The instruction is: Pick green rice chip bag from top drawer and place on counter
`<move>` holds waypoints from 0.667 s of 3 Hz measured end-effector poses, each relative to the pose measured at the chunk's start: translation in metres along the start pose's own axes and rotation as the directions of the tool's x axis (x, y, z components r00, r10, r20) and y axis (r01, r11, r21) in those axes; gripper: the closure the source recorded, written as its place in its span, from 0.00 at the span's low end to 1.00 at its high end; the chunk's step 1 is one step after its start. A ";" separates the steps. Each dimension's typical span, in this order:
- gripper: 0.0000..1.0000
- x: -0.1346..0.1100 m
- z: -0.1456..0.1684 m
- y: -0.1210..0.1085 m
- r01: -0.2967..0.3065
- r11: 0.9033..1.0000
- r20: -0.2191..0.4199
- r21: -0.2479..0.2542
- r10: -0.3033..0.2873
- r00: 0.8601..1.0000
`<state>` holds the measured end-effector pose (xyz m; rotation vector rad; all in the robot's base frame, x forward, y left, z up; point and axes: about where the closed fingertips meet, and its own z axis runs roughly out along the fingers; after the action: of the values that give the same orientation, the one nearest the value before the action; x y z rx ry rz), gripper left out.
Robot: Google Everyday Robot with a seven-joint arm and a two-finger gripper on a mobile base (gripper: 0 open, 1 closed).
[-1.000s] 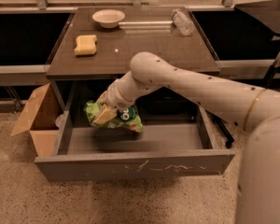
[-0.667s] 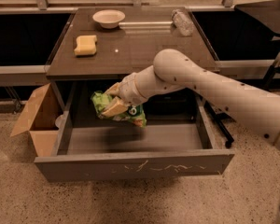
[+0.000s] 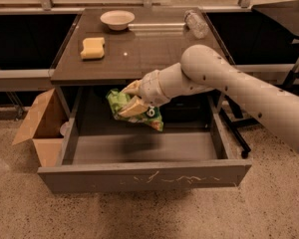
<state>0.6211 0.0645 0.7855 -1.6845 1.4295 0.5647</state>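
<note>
The green rice chip bag (image 3: 120, 101) is crinkled and hangs in the air above the open top drawer (image 3: 139, 176), just below the front edge of the counter (image 3: 139, 49). My gripper (image 3: 130, 98) is shut on the bag's upper part, with pale fingers (image 3: 133, 107) pinching it. My white arm reaches in from the right. The drawer's scuffed grey front panel faces me, and a shadow lies on the drawer floor under the bag.
On the counter sit a yellow sponge (image 3: 92, 48), a white bowl (image 3: 117, 19) and a clear plastic bottle (image 3: 196, 23) lying at the back right. A brown cardboard box (image 3: 40, 123) stands on the floor left of the drawer.
The gripper has lifted the bag up out of the drawer and moved it toward the counter's front edge. My arm has pulled back to the right.
</note>
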 end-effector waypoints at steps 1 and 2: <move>1.00 -0.022 -0.015 -0.002 0.055 0.998 -0.054 0.002 -0.055 0.997; 1.00 -0.087 -0.068 -0.008 0.178 0.984 -0.244 0.018 -0.168 0.955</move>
<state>0.5955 0.0595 0.8933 -1.8739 1.4319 0.2379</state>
